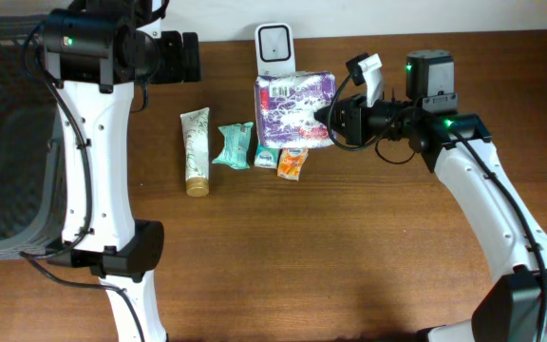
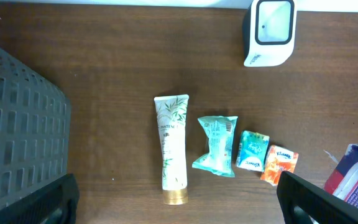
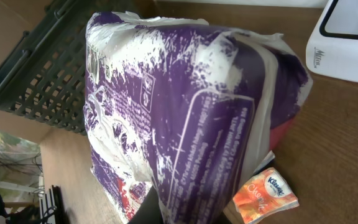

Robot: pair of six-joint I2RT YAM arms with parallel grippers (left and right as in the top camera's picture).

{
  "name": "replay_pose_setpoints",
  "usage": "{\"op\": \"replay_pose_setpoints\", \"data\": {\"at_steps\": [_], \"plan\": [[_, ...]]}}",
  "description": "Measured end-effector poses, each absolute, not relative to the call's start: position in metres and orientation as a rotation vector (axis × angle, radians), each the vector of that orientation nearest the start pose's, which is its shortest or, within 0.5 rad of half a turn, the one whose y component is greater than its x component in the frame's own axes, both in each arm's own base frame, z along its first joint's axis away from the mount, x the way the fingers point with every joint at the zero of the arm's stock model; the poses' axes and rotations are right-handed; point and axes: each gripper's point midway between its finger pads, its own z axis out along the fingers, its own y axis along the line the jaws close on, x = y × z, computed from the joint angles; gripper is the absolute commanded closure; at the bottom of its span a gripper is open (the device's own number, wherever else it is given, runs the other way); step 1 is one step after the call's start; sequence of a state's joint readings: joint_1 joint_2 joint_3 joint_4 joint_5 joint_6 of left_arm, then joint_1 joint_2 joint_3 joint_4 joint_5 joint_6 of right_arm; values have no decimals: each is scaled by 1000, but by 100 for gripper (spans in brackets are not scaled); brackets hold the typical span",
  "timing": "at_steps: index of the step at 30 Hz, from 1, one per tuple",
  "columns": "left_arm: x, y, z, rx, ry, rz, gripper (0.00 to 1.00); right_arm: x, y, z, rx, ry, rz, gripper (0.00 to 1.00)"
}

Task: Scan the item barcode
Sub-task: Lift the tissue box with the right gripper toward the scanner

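The purple pack [image 1: 294, 106] sits at the upper centre of the overhead view, just below the white scanner [image 1: 275, 47], its lower edge above the orange tissue packet [image 1: 292, 163]. The right gripper [image 1: 327, 116] is clamped on the pack's right-hand edge, jaws closed down on the wrapper. The left gripper [image 1: 190, 57] hangs at the upper left with its fingers spread wide, holding nothing. The wrist view shows crinkled, glossy film that bulges and folds, so the pack is probably light and soft, and its skin slippery. A pinch on loose film alone could slide or tear, so the safer hold takes in the padded body behind the wrapper, near an edge, leaving the printed faces uncovered. Being limp, it may sag away from the grip when it is tilted toward the scanner's window. The upward face carries the barcode. The barcode label near the pack's upper left corner is too small to read.
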State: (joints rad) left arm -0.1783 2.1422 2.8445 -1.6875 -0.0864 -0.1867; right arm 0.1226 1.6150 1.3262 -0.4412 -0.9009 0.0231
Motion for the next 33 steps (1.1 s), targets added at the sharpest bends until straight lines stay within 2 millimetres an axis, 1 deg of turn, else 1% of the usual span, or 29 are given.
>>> {"op": "replay_pose_setpoints", "data": {"at_steps": [13,19,33], "plan": [[442,-65,335,-44,2550,-31,1,399,185,244,-563,2120,1101,96],[442,-65,335,-44,2550,-31,1,399,181,237,-531,2165,1072,96],[442,-65,335,-44,2550,-31,1,399,180,235,-524,2176,1067,96]]}}
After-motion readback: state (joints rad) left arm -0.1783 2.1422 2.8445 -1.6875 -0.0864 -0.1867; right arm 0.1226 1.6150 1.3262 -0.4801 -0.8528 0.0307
